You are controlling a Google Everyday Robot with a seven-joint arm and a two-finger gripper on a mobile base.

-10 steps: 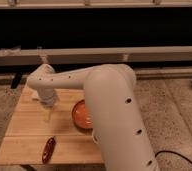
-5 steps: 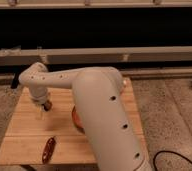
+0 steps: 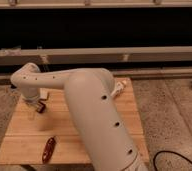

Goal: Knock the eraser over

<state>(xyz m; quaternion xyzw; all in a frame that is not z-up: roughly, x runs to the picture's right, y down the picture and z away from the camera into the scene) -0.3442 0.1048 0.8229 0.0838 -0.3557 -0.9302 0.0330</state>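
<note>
- Your gripper sits low over the far-left part of the wooden table, at the end of the white arm that sweeps across from the right.
- You cannot tell from this view how the hand is set or whether it has hold of anything — the wrist hides most of it.
- A small dark piece shows at the gripper's tip, touching or just beside it; it may be the eraser, but you cannot be sure, nor say whether it is upright or lying flat.
- Just behind the wrist a pale flat block peeks out on the table.
- Near the front edge lies the long red-brown object — well apart from the gripper.
- A white object rests by the far-right corner, partly hidden by the arm.
</note>
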